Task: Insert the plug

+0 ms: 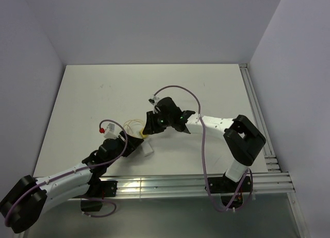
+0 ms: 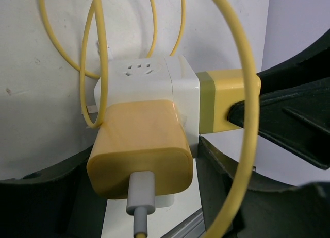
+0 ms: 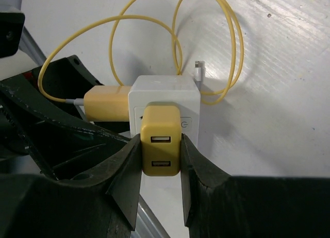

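Note:
The plug (image 3: 160,145) is a small yellow block with two USB slots and no wire. My right gripper (image 3: 160,163) is shut on its two sides. The plug sits flush against a side face of the white socket cube (image 3: 165,88), with no prongs showing. In the left wrist view the plug (image 2: 232,101) butts against the cube (image 2: 149,75) from the right. My left gripper (image 2: 144,151) is closed around the cube. Its fingers flank a second yellow charger (image 2: 139,145) that carries a grey connector. In the top view both grippers (image 1: 135,143) (image 1: 149,127) meet at the cube (image 1: 148,149).
A thin yellow cable (image 3: 154,21) trails from the wired charger in loops behind the cube, and its loose end (image 3: 200,70) lies on the table. A small red-and-white part sits on my left arm. Aluminium rails run along the front edge (image 1: 180,184) and the right edge (image 1: 258,109).

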`<action>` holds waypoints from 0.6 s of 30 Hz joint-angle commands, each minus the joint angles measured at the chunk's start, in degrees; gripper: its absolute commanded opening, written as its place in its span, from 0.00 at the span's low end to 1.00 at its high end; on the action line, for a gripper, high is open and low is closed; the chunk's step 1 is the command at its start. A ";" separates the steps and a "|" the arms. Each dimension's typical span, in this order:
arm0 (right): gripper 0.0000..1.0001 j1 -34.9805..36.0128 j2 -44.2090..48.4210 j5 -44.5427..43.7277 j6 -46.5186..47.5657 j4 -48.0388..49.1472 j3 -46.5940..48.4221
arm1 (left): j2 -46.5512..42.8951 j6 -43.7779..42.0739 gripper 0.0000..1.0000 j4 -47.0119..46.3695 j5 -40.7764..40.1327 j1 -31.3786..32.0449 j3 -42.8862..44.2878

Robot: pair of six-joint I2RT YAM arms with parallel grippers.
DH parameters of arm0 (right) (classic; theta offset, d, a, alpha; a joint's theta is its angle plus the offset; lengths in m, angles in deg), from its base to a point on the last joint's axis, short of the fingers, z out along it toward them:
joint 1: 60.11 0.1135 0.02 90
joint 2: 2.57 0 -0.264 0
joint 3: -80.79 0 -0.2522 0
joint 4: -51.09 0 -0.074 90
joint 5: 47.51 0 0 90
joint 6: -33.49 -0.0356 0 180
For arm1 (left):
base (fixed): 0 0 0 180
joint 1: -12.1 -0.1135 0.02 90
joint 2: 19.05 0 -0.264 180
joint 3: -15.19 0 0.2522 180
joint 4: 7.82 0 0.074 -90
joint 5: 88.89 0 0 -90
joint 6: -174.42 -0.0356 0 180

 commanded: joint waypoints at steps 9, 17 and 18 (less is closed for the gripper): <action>0.04 2.16 -3.29 8.93 2.09 -5.36 -1.24 | -0.17 -2.14 0.00 0.36 11.20 1.84 -0.52; 0.54 2.33 3.55 2.88 -0.47 -4.21 -1.33 | -2.98 -2.32 0.00 4.05 9.53 1.84 -0.08; 0.57 2.33 4.18 2.25 -0.38 -4.99 -0.98 | -3.07 -2.23 0.00 4.32 9.53 1.84 0.01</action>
